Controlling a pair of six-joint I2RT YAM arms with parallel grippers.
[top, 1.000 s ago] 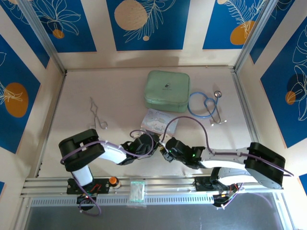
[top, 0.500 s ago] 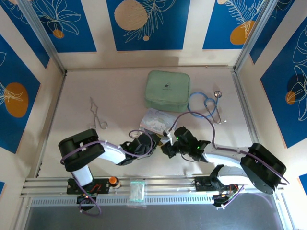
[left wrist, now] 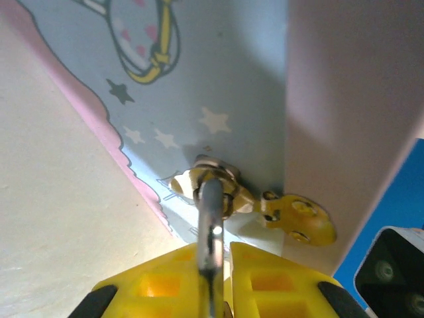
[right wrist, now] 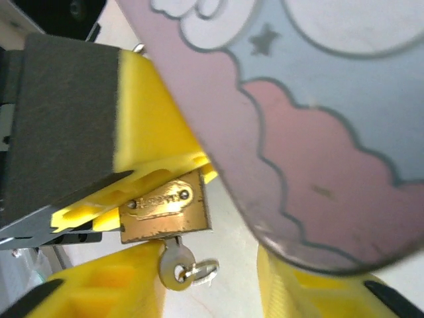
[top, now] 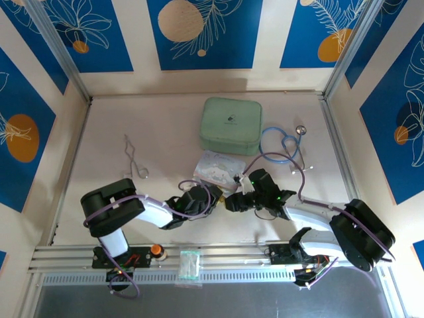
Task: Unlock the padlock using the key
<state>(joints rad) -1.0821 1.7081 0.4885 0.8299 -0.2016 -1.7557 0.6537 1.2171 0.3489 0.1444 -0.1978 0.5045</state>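
Left arm (top: 154,212) and right arm (top: 311,215): white links, black joint housings, thin lilac cables (top: 262,163) looped outside. Yellow moulded plastic fingers (left wrist: 159,286), black backing.

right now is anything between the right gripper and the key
Nothing visible does. In the right wrist view the key sticks out of the padlock, in the open gap between the fingers of the right gripper. The pastel tin lies off to one side.

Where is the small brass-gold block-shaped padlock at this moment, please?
In the right wrist view the brass padlock sits lower left, clamped by the left gripper beside the pastel cartoon tin, with a small silvery metal key in its bottom face.
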